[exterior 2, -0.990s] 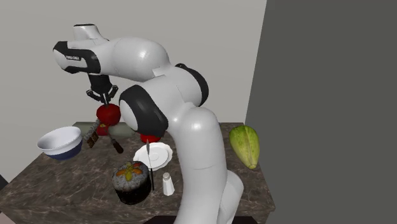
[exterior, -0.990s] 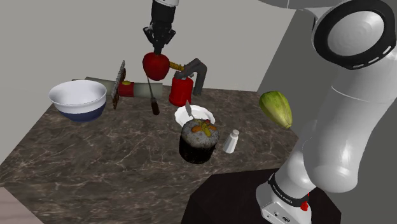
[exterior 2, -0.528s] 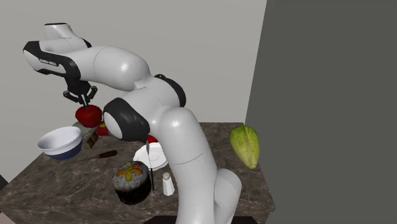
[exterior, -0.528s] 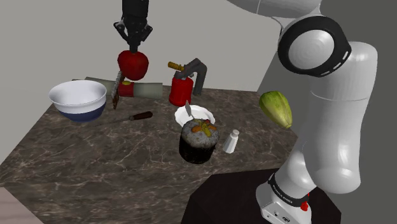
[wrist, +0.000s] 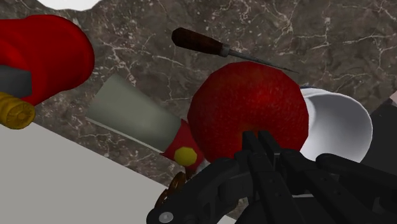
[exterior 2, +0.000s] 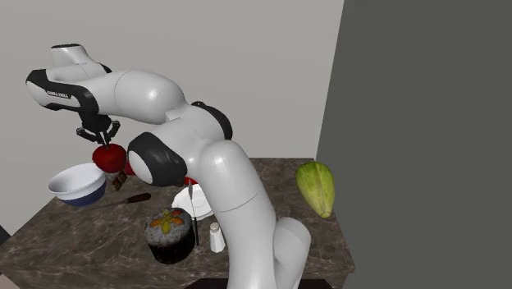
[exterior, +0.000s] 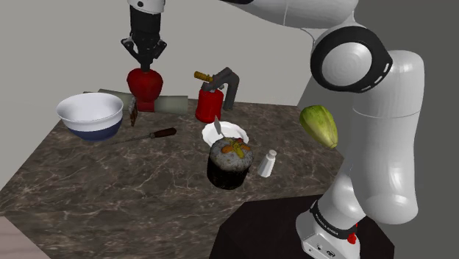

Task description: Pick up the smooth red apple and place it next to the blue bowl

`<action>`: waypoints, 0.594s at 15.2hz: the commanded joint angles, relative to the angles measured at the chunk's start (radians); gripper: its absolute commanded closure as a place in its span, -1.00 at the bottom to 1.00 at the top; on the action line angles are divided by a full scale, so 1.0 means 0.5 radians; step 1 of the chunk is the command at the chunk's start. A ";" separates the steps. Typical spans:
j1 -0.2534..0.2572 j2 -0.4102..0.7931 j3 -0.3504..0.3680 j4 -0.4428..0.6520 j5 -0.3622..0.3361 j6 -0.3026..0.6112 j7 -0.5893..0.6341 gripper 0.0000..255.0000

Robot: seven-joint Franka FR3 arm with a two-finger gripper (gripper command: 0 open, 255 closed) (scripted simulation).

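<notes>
Swung left and lower just now.
Grips the smooth round red apple (exterior: 145,83) in the all-black two-finger gripper (exterior: 146,66), aloft just right of the white-lined blue bowl (exterior: 94,132); likely leaves only lowering and release.

Flat, even, fairly bright light — soft highlights on white arm (exterior: 390,147), one wall (exterior 2: 427,123) much darker grey.

Dark marbled table (exterior: 110,193), bowl (exterior: 94,130), screwdriver (exterior: 154,135), shaker (exterior: 268,163)
</notes>
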 commanded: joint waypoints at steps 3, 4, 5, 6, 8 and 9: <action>0.000 -0.028 0.000 -0.152 -0.001 0.125 0.000 1.00; 0.000 -0.034 0.000 -0.187 -0.001 0.155 0.000 1.00; 0.000 -0.038 0.000 -0.221 -0.001 0.185 0.001 1.00; 0.001 -0.042 0.000 -0.253 -0.001 0.214 0.001 1.00; 0.001 -0.047 0.000 -0.315 -0.002 0.270 0.002 1.00; 0.001 -0.048 0.000 -0.344 -0.002 0.298 0.002 1.00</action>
